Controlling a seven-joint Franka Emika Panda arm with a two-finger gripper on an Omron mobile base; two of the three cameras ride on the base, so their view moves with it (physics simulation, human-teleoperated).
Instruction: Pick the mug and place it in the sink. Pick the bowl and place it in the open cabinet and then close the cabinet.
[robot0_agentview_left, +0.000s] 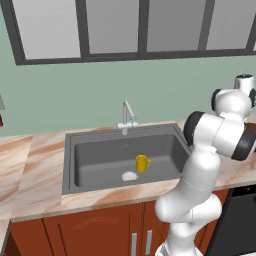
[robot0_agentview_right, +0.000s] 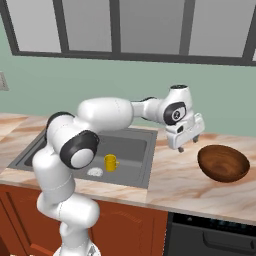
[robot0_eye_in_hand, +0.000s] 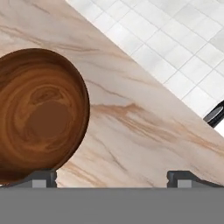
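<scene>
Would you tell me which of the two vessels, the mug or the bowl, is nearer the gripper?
The bowl: brown, on the counter beside the open gripper. The yellow mug stands in the sink.

Marble counter w/ brown veins, red-brown base cabs below, dark-framed window up top, white floor tiles.

We saw an arm built of fat, glossy white segments with rounded shells — some met the next at a dark grey, almost black joint ring. Its lower part swelled into bulbous white sections stacked like knuckles. The wrist carried a round dark disc with a small pale mark at its centre. The gripper had a boxy white body — two short, dark grey fingers with squared tips stuck out from it.
</scene>
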